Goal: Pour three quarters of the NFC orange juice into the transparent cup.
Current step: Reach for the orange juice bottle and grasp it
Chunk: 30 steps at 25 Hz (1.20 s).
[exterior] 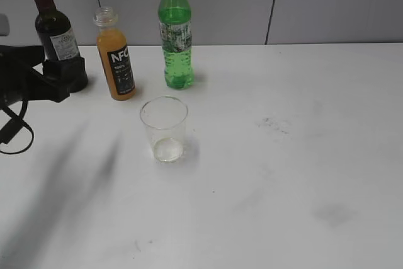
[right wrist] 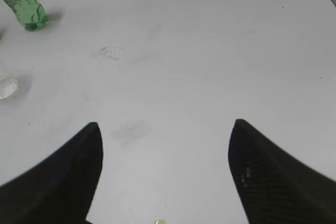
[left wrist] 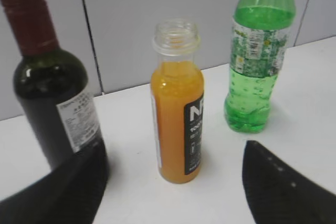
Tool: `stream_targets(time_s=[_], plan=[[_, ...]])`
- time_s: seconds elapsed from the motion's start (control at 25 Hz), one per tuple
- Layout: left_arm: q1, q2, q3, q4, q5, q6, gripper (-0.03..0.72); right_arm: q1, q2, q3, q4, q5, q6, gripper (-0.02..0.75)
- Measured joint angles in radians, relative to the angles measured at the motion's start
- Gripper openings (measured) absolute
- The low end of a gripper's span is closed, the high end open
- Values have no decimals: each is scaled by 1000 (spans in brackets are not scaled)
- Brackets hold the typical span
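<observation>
The NFC orange juice [exterior: 116, 61] stands upright and capless at the back left of the white table, nearly full; it also shows in the left wrist view [left wrist: 177, 114]. The transparent cup [exterior: 164, 128] stands empty in front of it, to the right; only its edge shows in the right wrist view [right wrist: 7, 86]. My left gripper [exterior: 63, 77] is open and empty, left of the juice bottle, with the bottle ahead between its fingers [left wrist: 170, 169]. My right gripper [right wrist: 165, 129] is open and empty over bare table; it is out of the exterior view.
A dark wine bottle [exterior: 56, 33] stands at the back left, close to my left gripper's finger. A green bottle with a yellow cap [exterior: 175, 36] stands right of the juice. A grey wall panel runs behind the table [exterior: 302, 155].
</observation>
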Motion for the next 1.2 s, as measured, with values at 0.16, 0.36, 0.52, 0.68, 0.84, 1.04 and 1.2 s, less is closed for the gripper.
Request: stream_targets(time_s=[0.16,0.36,0.52,0.68,0.84,1.04,1.2], plan=[[0,102,-4,29,-116,-26,615,0,0,0,0,0,0,571],[0,199,-43,58,-148,-41,615,0,0,0,0,0,0,571],[0,238,-83,62,-159,-44,615,0,0,0,0,0,0,571],[0,284,-115,62,-166,-45,616,0,0,0,0,0,0,571],[0,329,-146,60,-165,-61,651,0,0,0,0,0,0,571],[0,387,-203,43,-165,-74,669,0,0,0,0,0,0,571],[0,436,-242,43,-172,-75,669,0,0,0,0,0,0,571]])
